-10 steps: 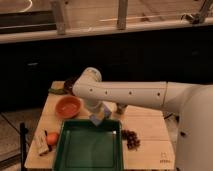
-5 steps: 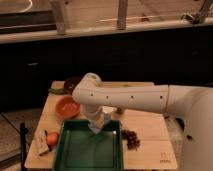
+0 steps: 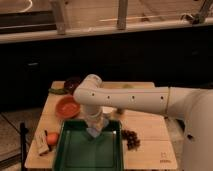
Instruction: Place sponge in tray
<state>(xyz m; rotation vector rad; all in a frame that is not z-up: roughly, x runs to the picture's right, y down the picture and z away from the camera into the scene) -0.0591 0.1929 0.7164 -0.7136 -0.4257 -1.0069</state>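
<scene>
While my arm reaches down over the wooden table (image 3: 145, 127), my gripper (image 3: 96, 126) hangs just above the far end of the green tray (image 3: 75, 155), letting go of the sponge (image 3: 95, 131), which shows pale blue over the tray floor. By my reckoning the carry is done and the sponge is not yet set down; what is left is to finish letting go. An orange bowl (image 3: 67, 107) sits just beyond the tray, dark grapes (image 3: 131, 138) to the tray's right.

Glossy green plastic tray (image 3: 80, 152) on a matt wooden table (image 3: 150, 132); the smooth white-shelled gripper (image 3: 96, 128) hangs at its 12 o'clock rim.
</scene>
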